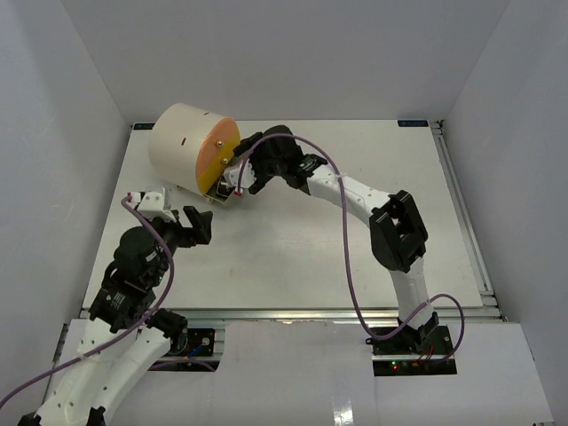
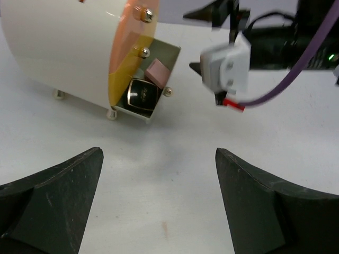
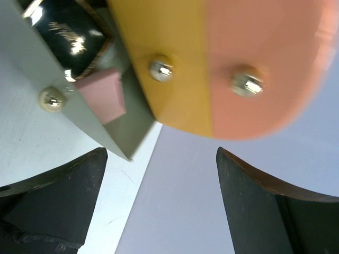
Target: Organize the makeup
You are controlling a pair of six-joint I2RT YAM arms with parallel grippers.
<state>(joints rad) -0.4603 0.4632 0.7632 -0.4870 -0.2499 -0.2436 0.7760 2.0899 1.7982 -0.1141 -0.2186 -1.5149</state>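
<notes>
A big cream cylinder organizer (image 1: 182,146) is parked on its side at the far left of the white table (image 1: 355,266), propped up on little round feet (image 2: 112,114). Its round face is split into a peach front (image 3: 265,53) and a yellow front (image 3: 169,32), each fitted with a shiny knob (image 3: 161,69). The bottom grey drawer (image 2: 168,54) is seen slid out, with a pearly knob (image 3: 51,99) on it. The table is boxed in by plain white walls (image 1: 293,53).
</notes>
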